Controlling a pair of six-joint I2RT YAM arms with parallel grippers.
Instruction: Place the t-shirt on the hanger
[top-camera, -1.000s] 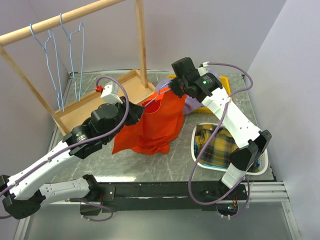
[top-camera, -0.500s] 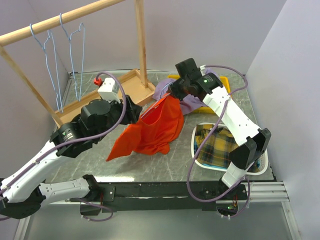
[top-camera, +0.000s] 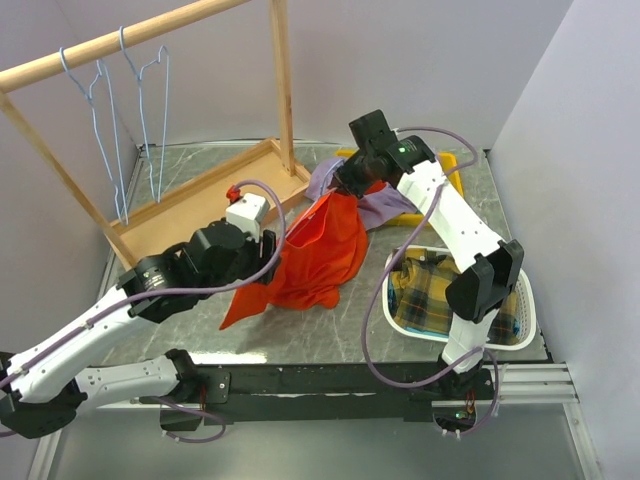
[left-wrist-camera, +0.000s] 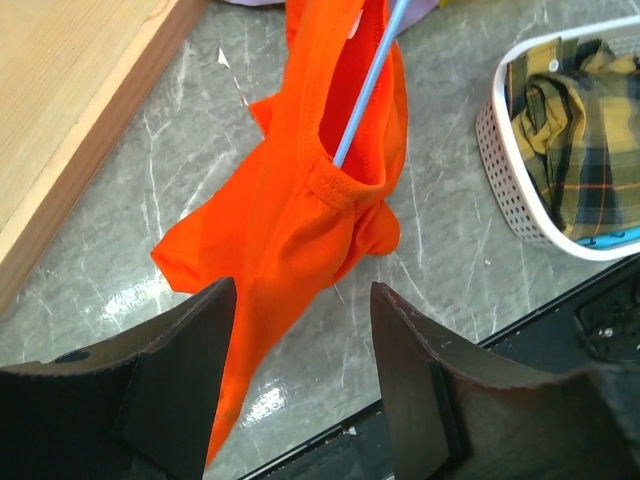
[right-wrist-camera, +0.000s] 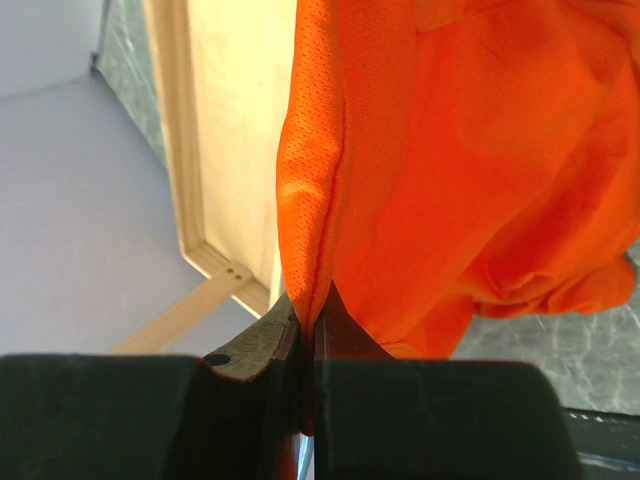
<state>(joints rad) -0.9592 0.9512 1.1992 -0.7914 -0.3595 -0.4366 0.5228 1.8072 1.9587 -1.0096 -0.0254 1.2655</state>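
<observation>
**Top view:** The right gripper (top-camera: 345, 188) is raised over the far middle of the table (top-camera: 340, 335). It pinches the top of the orange t-shirt (top-camera: 322, 250), which hangs from it with its lower end crumpled on the table. The left gripper (top-camera: 272, 248) sits just beside the shirt's left edge. A lavender garment (top-camera: 388, 208) lies behind the shirt. To the right stands a white basket (top-camera: 388, 290) holding a yellow plaid cloth (top-camera: 430, 285). Two spare hangers (top-camera: 150, 100) hang from the wooden rack (top-camera: 100, 45).

**Left wrist view:** The left gripper's fingers (left-wrist-camera: 180, 380) stand apart with nothing between them, above the shirt. The light-blue hanger (left-wrist-camera: 365, 90) shows as a wire running down into the shirt's neck opening.

**Right wrist view:** The right gripper's fingers (right-wrist-camera: 340, 325) are pressed together, clamped on a fold of the orange cloth, which drapes away beside the rack's base.
</observation>
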